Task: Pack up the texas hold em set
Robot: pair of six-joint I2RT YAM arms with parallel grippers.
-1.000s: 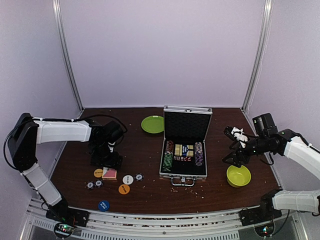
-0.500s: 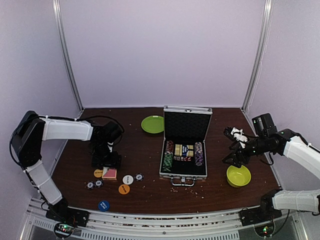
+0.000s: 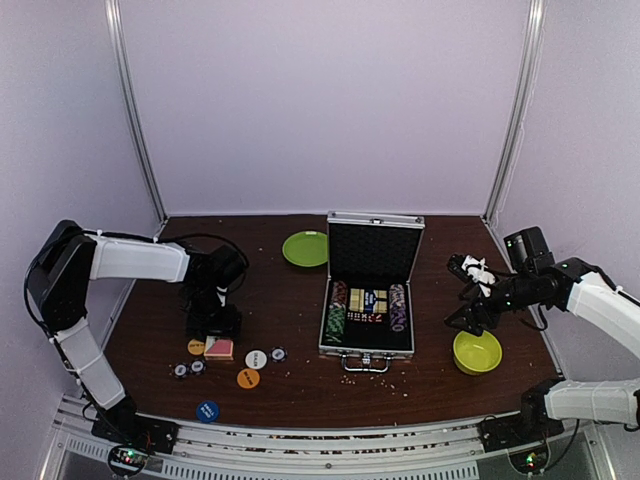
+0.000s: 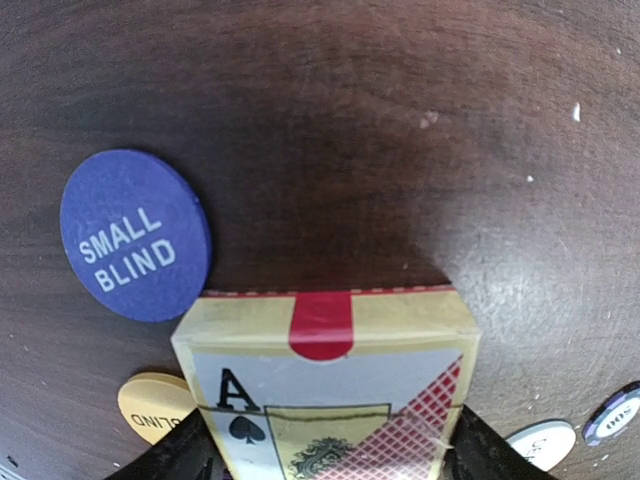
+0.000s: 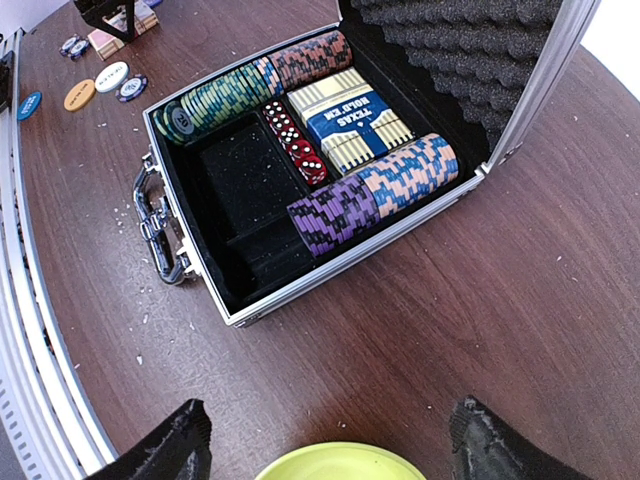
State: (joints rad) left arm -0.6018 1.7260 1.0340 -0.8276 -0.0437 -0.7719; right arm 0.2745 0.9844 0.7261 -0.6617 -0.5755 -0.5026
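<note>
The silver case stands open mid-table, its lid up. Inside it lie striped chip rows, red dice and a blue card deck. A second, red-and-gold card deck lies on the table at the left. My left gripper is down over that deck, fingers against both its sides. Around it lie a blue disc, orange discs, a white disc and loose chips. My right gripper hangs open right of the case, holding nothing.
A yellow-green bowl sits right of the case, just under my right gripper. A flat green plate lies behind the case's left corner. Crumbs dot the brown table. A metal rail runs along the near edge.
My left gripper has settled lower over the red-and-gold deck and its jaws have narrowed onto it. The right arm has not moved.
</note>
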